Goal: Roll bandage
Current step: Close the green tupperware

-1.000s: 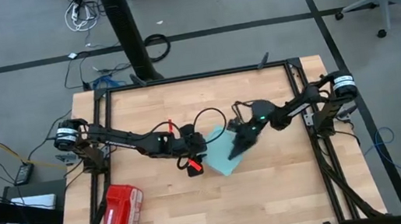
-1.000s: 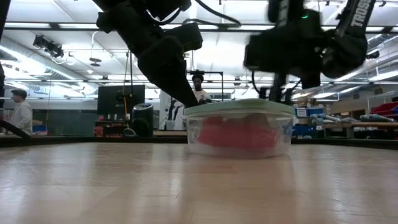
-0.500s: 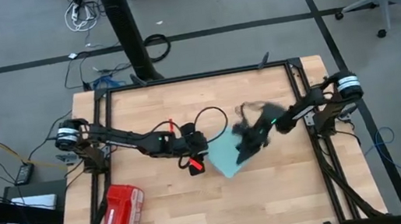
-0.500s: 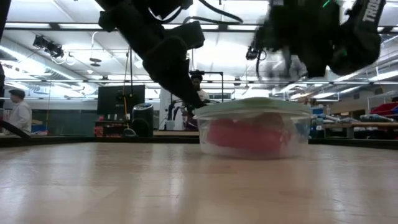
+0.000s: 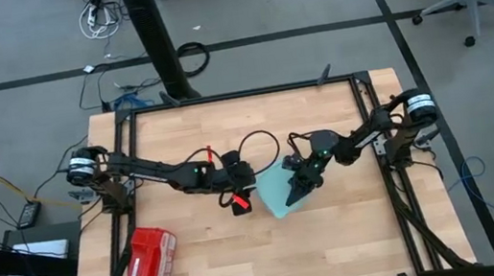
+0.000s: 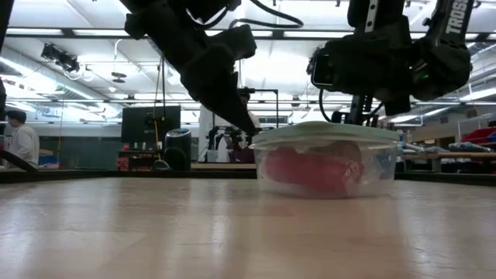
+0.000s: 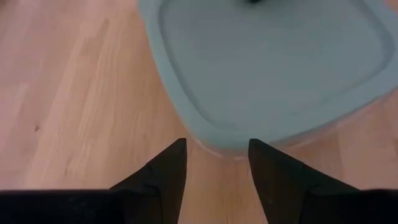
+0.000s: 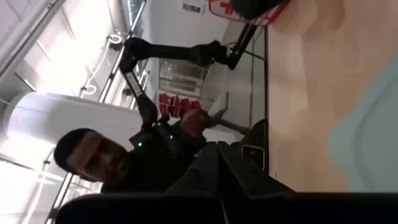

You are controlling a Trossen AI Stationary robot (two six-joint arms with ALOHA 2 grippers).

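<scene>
Your bandage is sealed away: it shows as a pink-red mass lying inside the clear container, under the pale green lid, near the middle of the bench. From above you see only the lid; the fabric shows only through the container's wall in the low view.

Your left tool sits just beside the container's left edge, low over the bench. Its wrist view shows both dark fingers spread apart with bare wood between them and the lid's rim just ahead of the tips, so it is open and has hold of nothing. The bandage lies beyond that rim, under the lid, with the container wall between it and the tips.

Your right tool hangs over the lid's right side. In the low view it stands above the lid, and whether it touches the lid you cannot tell. Its wrist view shows its fingers pressed together with no gap and nothing between them, so it is closed and empty. The bandage lies below it, inside the container.

A small bright red piece shows at the left arm's wrist. A glossy red case lies well apart at the bench's front-left corner. In the room behind, a person stands at far left.
</scene>
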